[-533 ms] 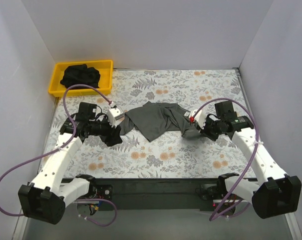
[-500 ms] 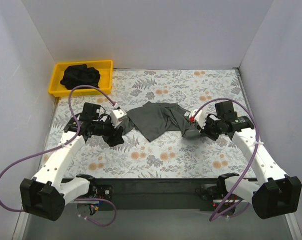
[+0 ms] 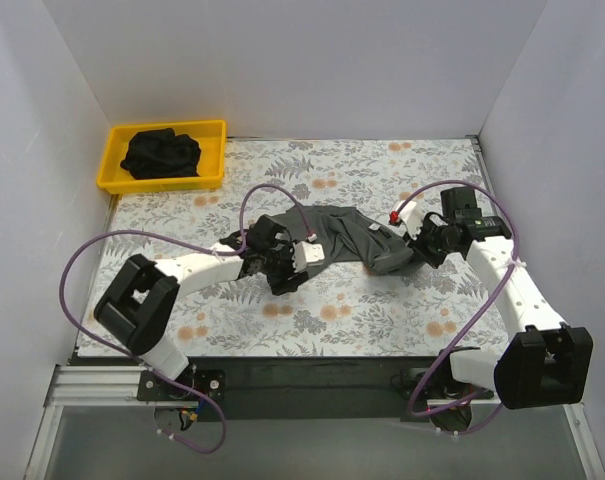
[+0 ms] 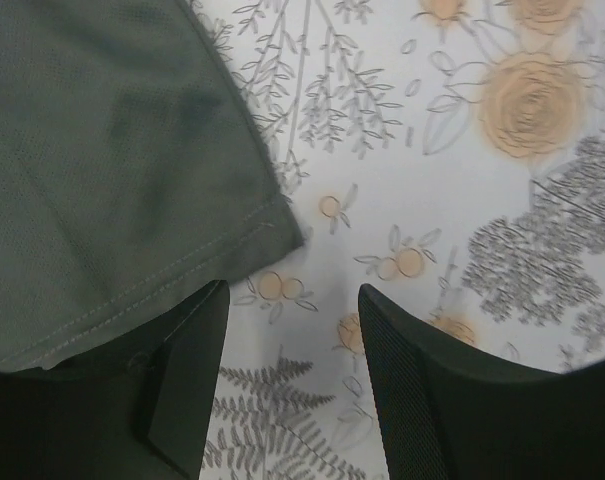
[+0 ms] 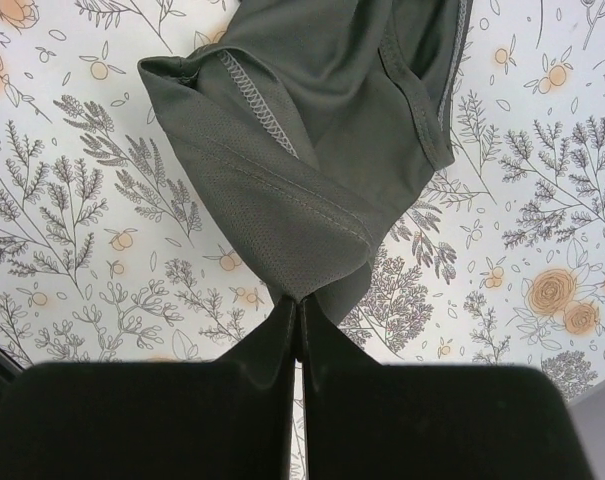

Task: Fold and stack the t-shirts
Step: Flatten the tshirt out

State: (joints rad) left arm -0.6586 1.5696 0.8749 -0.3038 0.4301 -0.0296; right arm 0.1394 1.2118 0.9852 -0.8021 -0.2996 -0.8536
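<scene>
Surface: floral table (image 3: pixel 382 310), white walls
Top view only: yellow tray (image 3: pixel 162 184) holding black cloth heap (image 3: pixel 160 152)
Left wrist: left gripper (image 4: pixel 292 390) parted, empty, beside hem
Right wrist: right gripper (image 5: pixel 300 318) clenched on grey t-shirt (image 5: pixel 312 120)

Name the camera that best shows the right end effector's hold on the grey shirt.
Right wrist: the right end effector pinches a fold of the grey shirt. The top view shows this small; the left wrist shows only shirt hem.

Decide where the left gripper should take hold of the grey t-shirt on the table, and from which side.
Grip the stitched hem corner of the grey t-shirt, coming in low from the tablecloth side: it lies flat, free, just ahead of the open left gripper.
</scene>
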